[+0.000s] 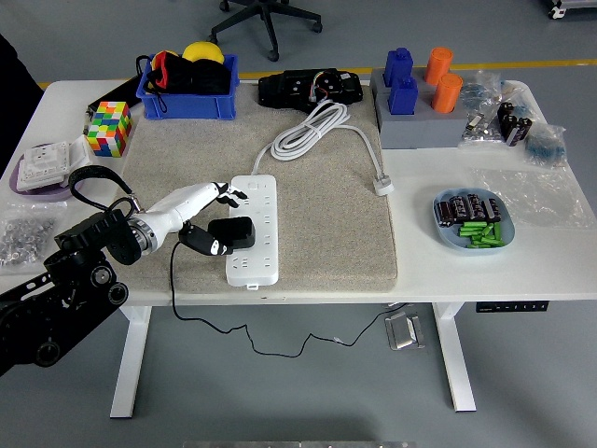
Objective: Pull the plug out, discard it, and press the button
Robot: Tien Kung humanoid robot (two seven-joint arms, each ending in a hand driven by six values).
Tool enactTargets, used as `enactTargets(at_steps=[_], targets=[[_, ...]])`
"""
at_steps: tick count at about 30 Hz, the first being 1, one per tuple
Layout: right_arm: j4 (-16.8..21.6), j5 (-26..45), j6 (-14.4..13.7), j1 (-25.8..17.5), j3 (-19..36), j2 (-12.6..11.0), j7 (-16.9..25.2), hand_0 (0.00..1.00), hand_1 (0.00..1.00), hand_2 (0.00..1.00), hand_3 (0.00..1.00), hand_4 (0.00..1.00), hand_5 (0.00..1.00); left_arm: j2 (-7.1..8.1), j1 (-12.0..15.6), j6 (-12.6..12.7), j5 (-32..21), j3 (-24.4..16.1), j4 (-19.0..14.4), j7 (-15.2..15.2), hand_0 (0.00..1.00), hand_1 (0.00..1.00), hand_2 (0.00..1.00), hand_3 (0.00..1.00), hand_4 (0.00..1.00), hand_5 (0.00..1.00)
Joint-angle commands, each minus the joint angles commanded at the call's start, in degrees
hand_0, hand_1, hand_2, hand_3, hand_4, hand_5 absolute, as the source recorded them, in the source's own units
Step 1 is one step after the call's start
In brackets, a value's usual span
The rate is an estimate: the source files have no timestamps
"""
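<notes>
Item: my left hand (pixel 213 221), fingers open around the black plug (pixel 233 232) seated in the white power strip (pixel 254 229), placed for pulling it free.

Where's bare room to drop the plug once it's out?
Free: mat between power strip and its right edge; table front right, below blue dish. Crowded: back row and left edge by the left robot hand at the plug.

**Robot hand reaches for plug at power strip**

The left hand (pixel 207 220) closes on a black plug (pixel 233 232) seated in the white power strip (pixel 255 229), on a beige mat (pixel 326 224) near the table's (pixel 522 280) front edge.
</notes>
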Motion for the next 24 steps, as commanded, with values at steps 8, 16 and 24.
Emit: enactTargets(at_steps=[8,16,24], targets=[[0.0,0.0,0.0,0.0,0.1,0.0,0.0,0.767,0.729,0.724,0.713,0.883,0.658,-0.30,-0.7,0.4,-1.4,0.8,0.7,0.0,0.455,0.394,0.385,0.547,0.760,0.002],[0.0,0.0,0.0,-0.1,0.0,0.0,0.0,0.767,0.729,0.724,0.713,0.883,0.658,-0.16,-0.8,1.0,-1.7,0.9,0.2,-0.8,0.412,0.321,0.325,0.518,0.638,0.002],[0.0,0.0,0.0,-0.1,-0.1,0.0,0.0,0.767,0.729,0.724,0.713,0.883,0.658,0.50,-0.7,1.2,-2.5,0.4,-1.4,-1.2,0.420,0.316,0.317,0.510,0.640,0.002]])
